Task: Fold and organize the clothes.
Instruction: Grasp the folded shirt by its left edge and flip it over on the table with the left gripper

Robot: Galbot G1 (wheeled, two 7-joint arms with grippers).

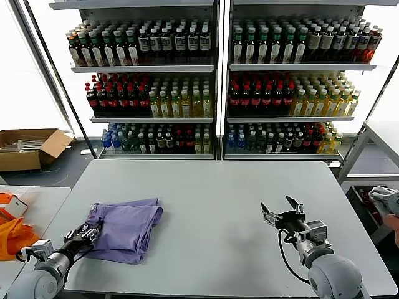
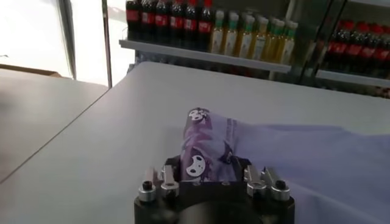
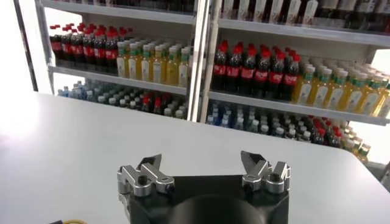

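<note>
A big grey table [image 1: 206, 205] is seen in front of tall shelves [image 1: 218, 81] full of bottles. On the table, toward 8 o'clock in the head view, the light purple T-shirt [image 1: 128, 227] is laid in a folded heap. An orange bag [image 1: 14, 235] is seen off the table at 9 o'clock, and a cardboard box [image 1: 31, 146] on the floor at 10 o'clock.

The left gripper [image 1: 86, 235] is placed at the shirt's near left edge. In the left wrist view a raised fold of the shirt, with the dark purple print on it, is seen standing between the two fingers [image 2: 159, 181]. The jaws are partly drawn in around this fold; it may be pinched already, but that cannot be told for sure.

The right gripper [image 1: 282, 210] is held over bare table at 4 o'clock, well apart from the shirt. Its jaws are spread wide and nothing is held in them.
</note>
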